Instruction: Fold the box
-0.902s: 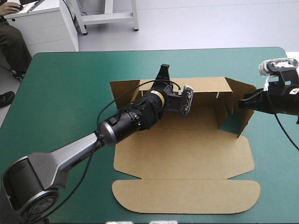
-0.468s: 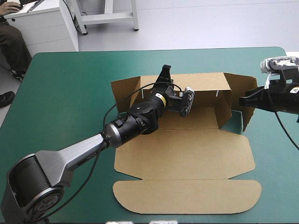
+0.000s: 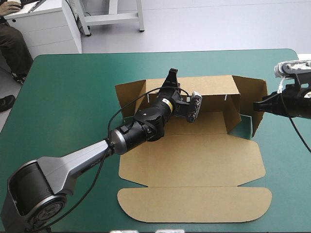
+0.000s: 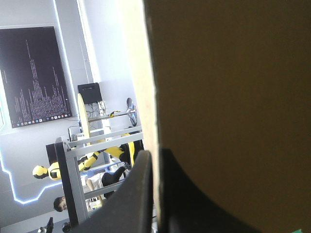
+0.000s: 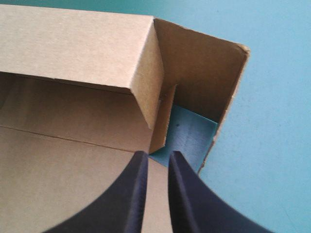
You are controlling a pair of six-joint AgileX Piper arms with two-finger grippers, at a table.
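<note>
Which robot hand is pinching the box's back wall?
The left gripper: it is shut on the far wall of the box, at its top edge. The right gripper is over at the box's right end instead.

A pale grey floor (image 3: pixel 218 24) lies beyond the bench (image 3: pixel 73 87). A white cabinet (image 3: pixel 43 29), perhaps a desk, stands far left.
</note>
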